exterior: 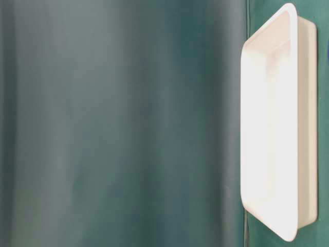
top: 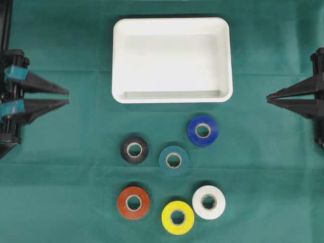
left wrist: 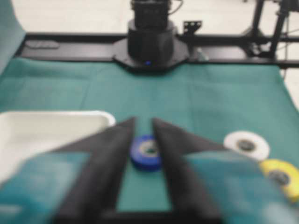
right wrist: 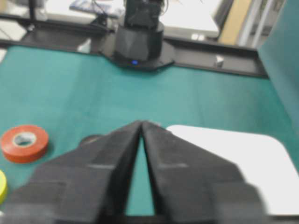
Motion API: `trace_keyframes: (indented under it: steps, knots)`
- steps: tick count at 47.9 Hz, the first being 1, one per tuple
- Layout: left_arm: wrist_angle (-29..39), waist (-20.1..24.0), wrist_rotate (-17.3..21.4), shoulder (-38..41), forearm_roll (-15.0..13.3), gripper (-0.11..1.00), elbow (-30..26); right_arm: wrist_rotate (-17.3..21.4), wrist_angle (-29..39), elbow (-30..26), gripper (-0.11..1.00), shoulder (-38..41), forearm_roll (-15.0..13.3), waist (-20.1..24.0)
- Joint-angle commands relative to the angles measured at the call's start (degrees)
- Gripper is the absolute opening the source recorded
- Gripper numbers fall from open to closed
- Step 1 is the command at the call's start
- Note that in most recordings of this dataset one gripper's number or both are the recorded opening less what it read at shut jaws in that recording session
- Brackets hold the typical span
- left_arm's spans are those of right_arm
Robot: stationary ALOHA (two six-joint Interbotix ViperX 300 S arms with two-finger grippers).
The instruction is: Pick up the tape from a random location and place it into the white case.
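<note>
The white case (top: 172, 26) lies empty at the back middle of the green cloth, also in view as the case (exterior: 293, 51), (left wrist: 46, 126), (right wrist: 233, 158). Several tape rolls lie flat in front of it: blue (top: 203, 130), black (top: 134, 150), teal (top: 173, 160), red (top: 133, 203), yellow (top: 177, 217) and white (top: 208, 202). My left gripper (top: 68, 97) hovers at the far left, open by a narrow gap and holding nothing; past the left gripper (left wrist: 143, 121) the blue tape (left wrist: 145, 151) shows further off. My right gripper (top: 268, 97) waits at the far right, shut and empty, the right gripper (right wrist: 141, 123) tips touching.
The right arm's base (left wrist: 152, 42) stands at the cloth's far edge in the left wrist view, the left arm's base (right wrist: 138, 42) in the right wrist view. The rolls sit close together, about a roll's width apart. Bare cloth lies between each gripper and the rolls.
</note>
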Motion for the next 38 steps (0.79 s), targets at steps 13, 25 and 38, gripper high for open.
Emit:
trace_keyframes:
  steps: [13,25,38]
  knots:
    - [-0.3,0.2,0.0,0.4,0.1,1.0,-1.6,0.2,1.8,-2.7,0.92,0.2,0.3,-0.1]
    - [-0.3,0.2,-0.2,0.4,0.0,0.99,-1.6,0.1,1.8,-2.8,0.91,0.2,0.3,-0.2]
    - [-0.2,-0.5,-1.0,0.4,0.0,0.99,-1.7,0.1,1.8,-2.7,0.91,0.2,0.3,-0.6]
